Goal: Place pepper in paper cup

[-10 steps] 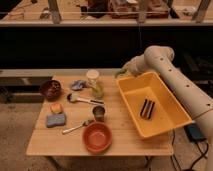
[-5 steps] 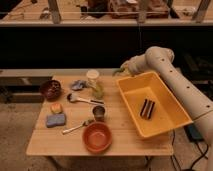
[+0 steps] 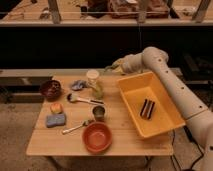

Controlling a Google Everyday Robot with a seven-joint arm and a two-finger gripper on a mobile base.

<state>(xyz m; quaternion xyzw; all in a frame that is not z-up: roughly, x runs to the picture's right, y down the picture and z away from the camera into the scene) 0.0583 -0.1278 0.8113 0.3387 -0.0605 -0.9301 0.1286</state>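
So the gripper (image 3: 111,68) is hanging over the back edge of the light wooden table (image 3: 120,140), at the end of a smooth, rounded white arm (image 3: 170,82) that curves in from the right. The jaws are closed, though that end of the arm is just a pale blur against the dark background. The paper cup (image 3: 93,80) sits just in front of the jaws and a little to the left of them: a cream cylinder with a round rim, upright. Held in the jaws, there's a slim greenish shape that looks like the pepper (image 3: 97,91), though it's small and blurred there, so I wouldn't swear to its exact outline. To the right of the jaws is a big yellow plastic bin (image 3: 157,122) with sloped walls, holding two dark stick-like pieces (image 3: 146,108) side by side. Further from the jaws, toward the front: a small shiny dark metal cup (image 3: 99,112), a glossy orange bowl (image 3: 97,137), and a spoon (image 3: 76,127) lying flat. Another long-handled utensil (image 3: 82,99) lies by the paper cup. Out to the left of the jaws are a crumpled bluish cloth (image 3: 78,85), a dark reddish bowl (image 3: 50,89), a small orange lump (image 3: 56,107) and a blue rectangular sponge (image 3: 56,120).
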